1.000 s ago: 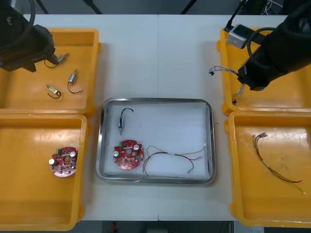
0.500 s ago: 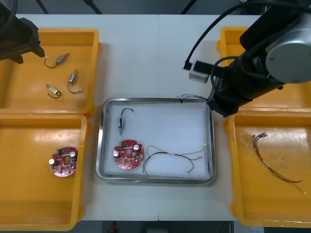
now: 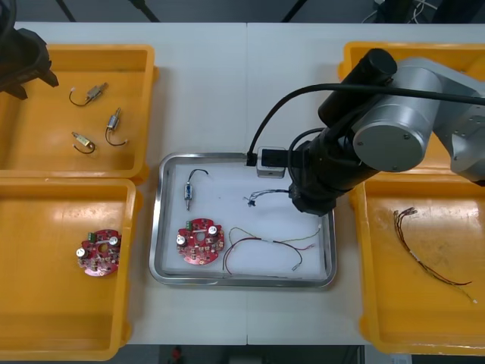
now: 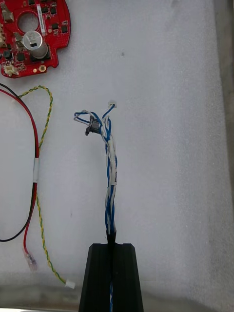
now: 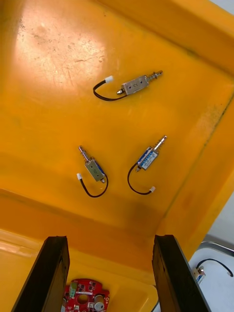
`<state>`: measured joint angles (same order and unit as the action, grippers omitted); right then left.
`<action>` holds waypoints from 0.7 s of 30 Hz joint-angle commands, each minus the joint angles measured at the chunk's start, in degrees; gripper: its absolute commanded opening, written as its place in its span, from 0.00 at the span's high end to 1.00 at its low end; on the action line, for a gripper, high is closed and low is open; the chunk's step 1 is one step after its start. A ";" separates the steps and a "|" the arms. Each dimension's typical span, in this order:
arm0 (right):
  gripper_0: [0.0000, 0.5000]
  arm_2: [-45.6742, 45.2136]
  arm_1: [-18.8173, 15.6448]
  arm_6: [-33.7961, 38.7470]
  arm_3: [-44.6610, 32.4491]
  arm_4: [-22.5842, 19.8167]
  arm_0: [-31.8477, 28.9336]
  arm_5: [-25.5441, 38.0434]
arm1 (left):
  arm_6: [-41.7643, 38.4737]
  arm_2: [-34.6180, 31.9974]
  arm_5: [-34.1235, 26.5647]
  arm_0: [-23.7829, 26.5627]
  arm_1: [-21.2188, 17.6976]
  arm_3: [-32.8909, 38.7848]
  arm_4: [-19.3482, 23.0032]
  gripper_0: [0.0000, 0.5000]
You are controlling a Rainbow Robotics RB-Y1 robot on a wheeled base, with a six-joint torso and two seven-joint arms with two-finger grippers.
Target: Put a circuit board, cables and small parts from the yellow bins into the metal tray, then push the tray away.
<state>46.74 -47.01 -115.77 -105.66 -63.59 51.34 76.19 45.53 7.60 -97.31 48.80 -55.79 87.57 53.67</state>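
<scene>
**A:** So, how much of the work is done?

**B:** Most of it, I think. The shiny metal tray with the white inside (image 3: 242, 157) already holds a round red circuit board (image 3: 199, 241), a small metal part with a black wire (image 3: 189, 189) and a thin red and yellow cable (image 3: 265, 244).

**A:** And the twisted blue and white cable (image 4: 111, 161)?

**B:** The right gripper (image 4: 113, 243) pinches it between its black fingers, over the tray's white floor and beside the red and yellow cable. The free end seems to touch the floor, but I cannot be sure.

**A:** And the left gripper (image 5: 109, 239)?

**B:** Its fingers are spread and hold nothing. It hangs over the far yellow plastic bin on the left (image 3: 151, 91), where three small metal parts (image 3: 114, 120) lie.

**A:** What is left, then?

**B:** In my judgement, to let the cable go and then to push the tray away.
</scene>
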 commanded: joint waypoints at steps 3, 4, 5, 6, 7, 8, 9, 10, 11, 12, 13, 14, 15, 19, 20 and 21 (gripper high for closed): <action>1.00 5.21 4.30 -2.18 5.29 2.33 5.09 -3.68 | 5.09 -1.79 1.68 2.70 -2.83 -1.53 -1.73 0.00; 1.00 5.56 4.91 -2.35 6.43 2.77 5.26 -4.21 | 5.09 -1.71 1.68 2.70 -2.83 -1.53 -2.08 0.00; 1.00 5.82 5.53 -2.62 7.49 3.03 5.35 -4.65 | 4.92 -1.62 1.68 2.70 -2.83 -1.53 -2.35 0.00; 1.00 5.82 5.79 -2.79 8.01 3.21 5.35 -4.91 | 4.83 -1.53 1.77 2.70 -2.83 -1.53 -2.43 0.00; 1.00 6.09 6.41 -3.14 9.07 3.56 5.35 -5.35 | 4.65 -1.44 1.68 2.70 -2.83 -1.62 -2.70 0.00; 1.00 6.44 6.85 -3.32 9.86 3.91 5.35 -5.79 | 4.39 -1.44 1.68 2.62 -2.83 -1.70 -2.87 0.00; 1.00 6.88 7.02 -3.49 10.48 4.09 5.35 -6.40 | 4.21 -1.36 1.77 2.53 -2.83 -1.88 -2.87 0.00; 1.00 6.97 7.11 -3.49 10.74 4.18 5.35 -6.58 | 4.04 -1.44 1.77 2.44 -2.83 -1.88 -2.96 0.00; 1.00 7.23 7.20 -3.49 11.00 4.35 5.35 -6.93 | 3.77 -1.36 1.86 2.26 -2.83 -2.05 -2.96 0.00; 0.97 7.23 7.20 -3.58 11.00 4.70 5.35 -7.19 | 3.60 -1.36 1.95 2.26 -2.83 -2.14 -2.96 0.00; 0.92 7.23 7.20 -3.58 10.92 4.79 5.35 -7.28 | 3.42 -1.36 1.95 2.26 -2.83 -2.32 -2.96 0.00; 0.77 7.23 7.20 -3.67 10.92 4.70 5.35 -7.28 | 3.16 -1.36 1.95 2.26 -2.83 -2.58 -3.05 0.00; 0.54 7.23 7.11 -3.67 10.92 4.70 5.35 -7.37 | 2.98 -1.36 2.12 2.18 -2.83 -2.85 -3.05 0.00; 0.00 7.23 6.41 -3.76 10.56 4.09 5.35 -7.81 | 2.28 -0.83 2.82 2.26 -2.83 -3.64 -3.05 0.00; 0.00 7.23 6.23 -3.58 10.39 4.00 5.35 -7.81 | 2.19 -0.74 2.91 2.26 -2.83 -3.72 -3.05 0.00; 0.00 7.23 5.70 -3.49 9.86 3.74 5.35 -7.81 | 1.93 -0.56 3.09 2.26 -2.83 -3.72 -3.22 0.00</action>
<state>53.46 -40.63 -116.67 -94.22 -59.29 54.40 69.01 46.17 7.60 -95.27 48.81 -55.79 83.97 51.26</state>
